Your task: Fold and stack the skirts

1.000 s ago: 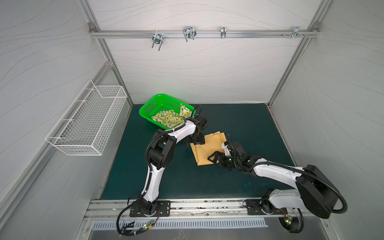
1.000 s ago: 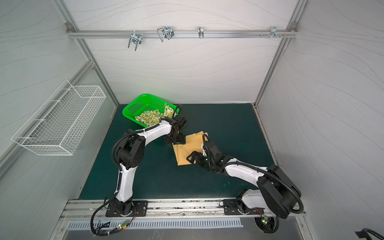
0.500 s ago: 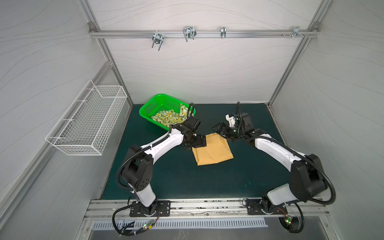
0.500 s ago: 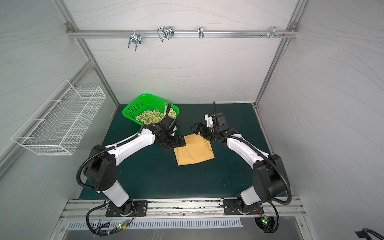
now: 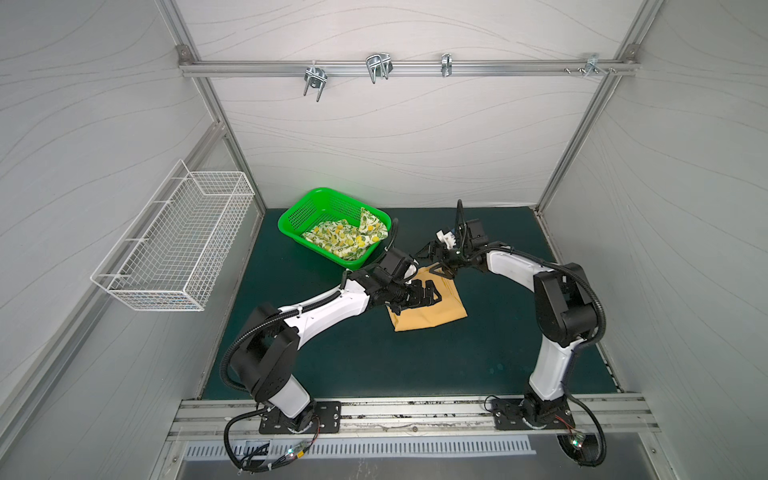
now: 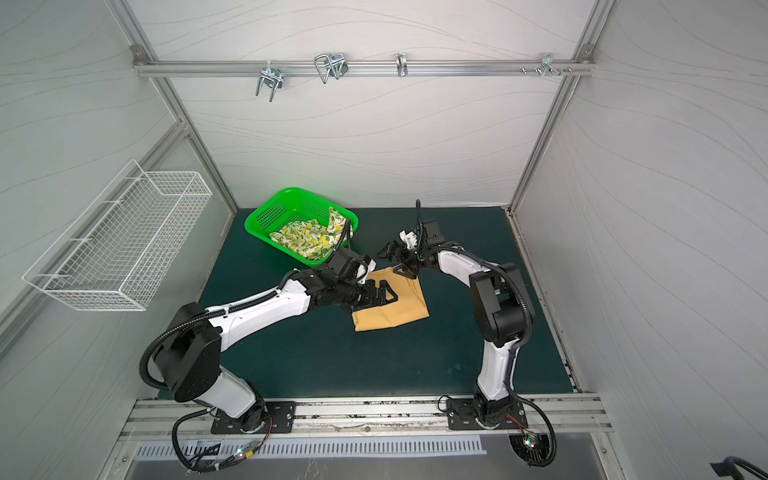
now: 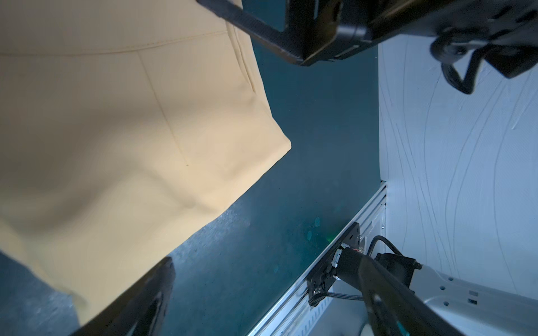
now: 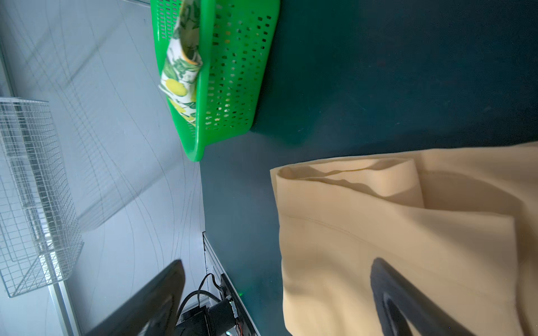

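Observation:
The mustard-orange skirt (image 5: 436, 311) (image 6: 399, 313) lies folded on the dark green mat near the middle. My left gripper (image 5: 419, 297) (image 6: 380, 296) hovers open over its left part, and its wrist view shows the cloth (image 7: 116, 131) below the jaws with nothing between them. At the skirt's far corner my right gripper (image 5: 433, 261) (image 6: 395, 261) stands open, empty, above the folded edge (image 8: 378, 232). The lemon-print skirt (image 5: 345, 241) (image 6: 307, 243) (image 8: 180, 72) lies crumpled in the green basket (image 5: 299, 212) (image 6: 266, 210) (image 8: 233, 72), with one corner draped over the rim.
A white wire basket (image 5: 174, 249) hangs on the left wall. A metal rail with hooks (image 5: 374, 70) runs across the back wall. Both arm bases stand on the front aluminium rail (image 5: 415, 411). Side walls close in the mat.
The right arm has swung from the skirt's near edge round to its far corner. The left gripper has moved from the far-left edge over the skirt's left part. The skirt lies unmoved.

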You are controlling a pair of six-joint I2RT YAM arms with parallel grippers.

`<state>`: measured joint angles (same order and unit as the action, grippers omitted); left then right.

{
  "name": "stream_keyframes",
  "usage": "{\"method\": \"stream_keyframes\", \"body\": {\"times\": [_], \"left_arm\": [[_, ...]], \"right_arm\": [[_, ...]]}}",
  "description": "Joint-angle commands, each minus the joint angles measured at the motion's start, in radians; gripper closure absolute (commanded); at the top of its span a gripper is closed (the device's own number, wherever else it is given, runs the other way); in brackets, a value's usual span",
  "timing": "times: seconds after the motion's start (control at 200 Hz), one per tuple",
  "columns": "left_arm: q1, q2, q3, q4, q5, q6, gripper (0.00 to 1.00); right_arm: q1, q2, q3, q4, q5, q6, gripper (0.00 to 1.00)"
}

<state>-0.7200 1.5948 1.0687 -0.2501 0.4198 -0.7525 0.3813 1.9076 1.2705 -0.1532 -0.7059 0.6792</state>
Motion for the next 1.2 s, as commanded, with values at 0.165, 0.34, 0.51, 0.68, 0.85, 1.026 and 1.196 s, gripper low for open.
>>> {"method": "stream_keyframes", "body": {"times": [0.165,0.34,0.51,0.68,0.85,1.026,1.196], "left_arm": [[-0.004,0.067,-0.139,0.203,0.012,-0.072,0.01],[-0.004,0.075,-0.229,0.227,-0.014,-0.073,0.01],[0.000,0.091,-0.300,0.212,-0.055,-0.058,0.01],[0.050,0.108,-0.345,0.169,-0.080,-0.027,0.01],[0.123,0.105,-0.342,0.129,-0.058,0.024,0.01],[0.139,0.056,-0.251,0.052,-0.028,0.065,0.01],[0.141,0.023,-0.098,-0.068,-0.014,0.104,0.01]], "right_arm": [[-0.018,0.123,0.030,0.045,-0.032,-0.017,0.01],[-0.022,0.131,-0.029,0.099,0.010,0.013,0.01],[-0.024,0.069,-0.143,0.158,0.089,0.049,0.01],[-0.024,-0.041,-0.302,0.244,0.163,0.109,0.01],[-0.024,-0.145,-0.390,0.281,0.176,0.136,0.01],[-0.023,-0.247,-0.350,0.224,0.152,0.115,0.01],[-0.022,-0.349,-0.319,0.145,0.140,0.101,0.01]]}}
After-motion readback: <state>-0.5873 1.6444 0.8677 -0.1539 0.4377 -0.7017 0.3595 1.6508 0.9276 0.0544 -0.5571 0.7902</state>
